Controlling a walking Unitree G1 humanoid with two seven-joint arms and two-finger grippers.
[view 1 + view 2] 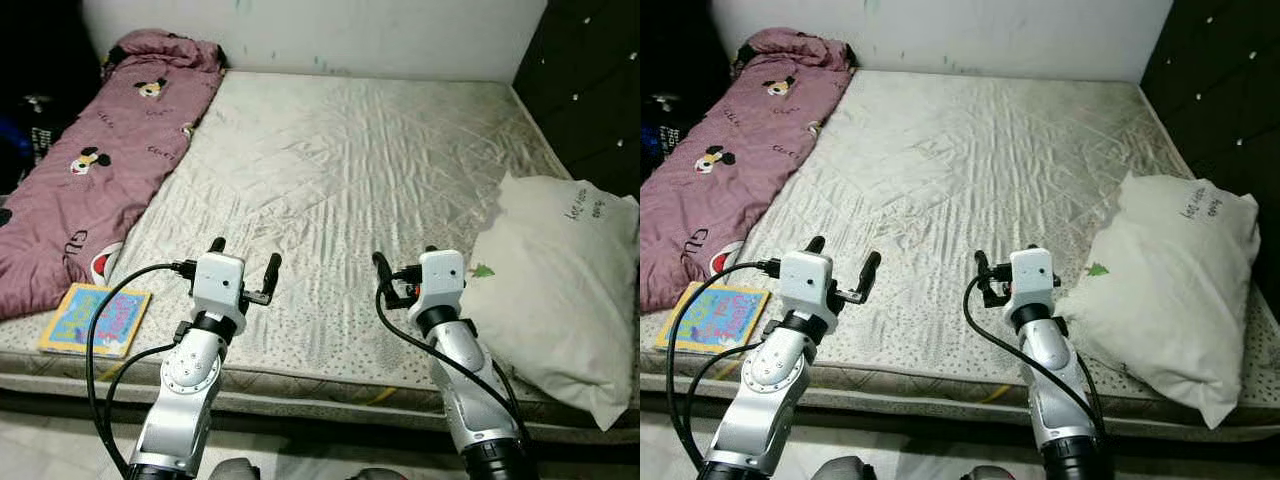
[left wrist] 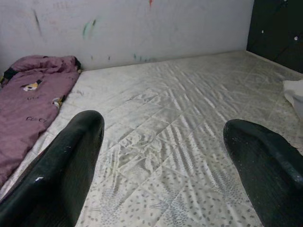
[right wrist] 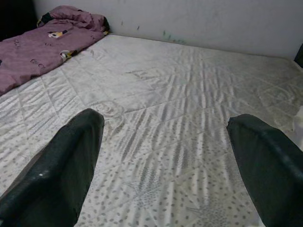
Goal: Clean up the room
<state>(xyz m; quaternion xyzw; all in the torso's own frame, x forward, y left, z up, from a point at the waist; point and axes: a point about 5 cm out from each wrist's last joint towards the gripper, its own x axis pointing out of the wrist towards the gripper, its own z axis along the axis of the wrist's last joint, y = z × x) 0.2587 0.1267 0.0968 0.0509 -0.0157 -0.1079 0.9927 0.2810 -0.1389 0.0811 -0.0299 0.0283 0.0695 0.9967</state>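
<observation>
A bed with a pale quilted mattress (image 1: 340,160) lies before me. A purple cartoon-print quilt (image 1: 100,170) stretches along its left side. A white pillow (image 1: 565,290) sits at the right front corner. A colourful picture book (image 1: 95,320) lies at the left front edge. My left gripper (image 1: 243,258) hovers open over the front of the mattress, nothing between its fingers (image 2: 61,175). My right gripper (image 1: 405,262) is open too, just left of the pillow, its fingers (image 3: 57,175) wide apart.
A white wall (image 1: 330,30) with small paint marks runs behind the bed. A dark tufted headboard (image 1: 590,80) stands on the right. Dark clutter (image 1: 25,120) sits beyond the quilt on the left. The mattress front edge (image 1: 320,385) is right below my arms.
</observation>
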